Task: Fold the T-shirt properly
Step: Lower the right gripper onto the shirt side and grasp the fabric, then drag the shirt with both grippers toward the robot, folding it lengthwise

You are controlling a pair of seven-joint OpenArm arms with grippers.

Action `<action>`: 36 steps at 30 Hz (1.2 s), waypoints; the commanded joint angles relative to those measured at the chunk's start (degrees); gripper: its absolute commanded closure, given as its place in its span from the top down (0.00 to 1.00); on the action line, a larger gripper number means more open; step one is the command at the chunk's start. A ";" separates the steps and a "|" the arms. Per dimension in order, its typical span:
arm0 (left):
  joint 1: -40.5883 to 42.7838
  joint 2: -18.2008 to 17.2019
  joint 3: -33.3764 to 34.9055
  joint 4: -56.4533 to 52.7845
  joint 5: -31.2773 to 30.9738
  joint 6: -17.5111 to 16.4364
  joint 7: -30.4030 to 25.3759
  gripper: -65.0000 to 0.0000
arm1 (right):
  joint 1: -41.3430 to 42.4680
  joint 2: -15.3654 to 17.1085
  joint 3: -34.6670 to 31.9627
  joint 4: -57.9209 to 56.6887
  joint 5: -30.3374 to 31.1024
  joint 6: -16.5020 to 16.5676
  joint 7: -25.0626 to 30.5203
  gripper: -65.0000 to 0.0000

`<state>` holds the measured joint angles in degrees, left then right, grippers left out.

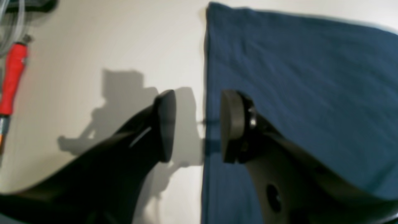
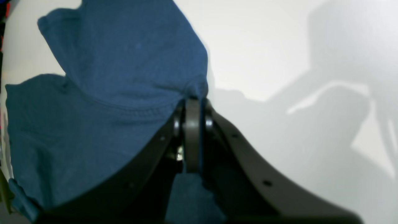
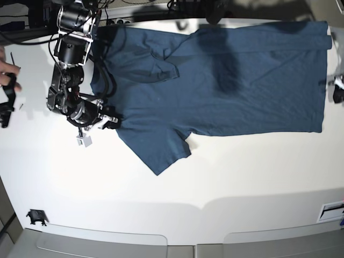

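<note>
— So where does the T-shirt (image 3: 226, 80) lie?

— Spread across the far half of the white table (image 3: 177, 183), running almost the whole length of the far edge. Its hem lines up with the table's right edge in the base view; one sleeve points toward the near edge, around the middle.

— And the right gripper (image 2: 192, 102)?

— Clamped tight on the cloth. From the right wrist camera the jaws are pressed together with a pinch of navy fabric between them, bunched just above the tips. In the base view that arm (image 3: 72, 64) sits by the table's left edge, at the shirt's shoulder end.

— The left gripper (image 1: 197, 126)?

— Jaws apart, nothing between them. They straddle the straight hem: one fingertip (image 1: 166, 124) is over bare table, the other over fabric.

— Anything else?

— A red-handled tool (image 1: 12, 77) lies off to the side in the left wrist view, blurred.
</note>
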<state>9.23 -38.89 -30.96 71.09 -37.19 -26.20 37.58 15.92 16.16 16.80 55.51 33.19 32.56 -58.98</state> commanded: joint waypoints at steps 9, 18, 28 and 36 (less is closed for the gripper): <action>-23.93 -4.04 13.27 -29.99 -0.39 -0.37 -7.02 0.45 | 1.05 0.66 0.04 0.70 0.02 -0.02 0.04 0.00; -35.98 1.25 21.68 -44.04 -0.35 -0.35 -9.11 0.45 | 1.05 0.66 0.04 0.70 0.02 -0.02 0.04 0.00; -37.03 3.93 21.68 -44.13 3.17 -0.35 -9.90 0.12 | 1.05 0.66 0.04 0.72 -0.11 -0.04 0.00 0.00; -37.03 0.07 21.68 -44.00 -0.37 -0.87 -12.83 0.00 | 1.38 0.68 0.04 0.94 1.40 0.00 0.02 0.00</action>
<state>-26.33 -37.28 -9.04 26.44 -36.42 -26.59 26.11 15.90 16.16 16.80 55.55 33.89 32.53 -59.22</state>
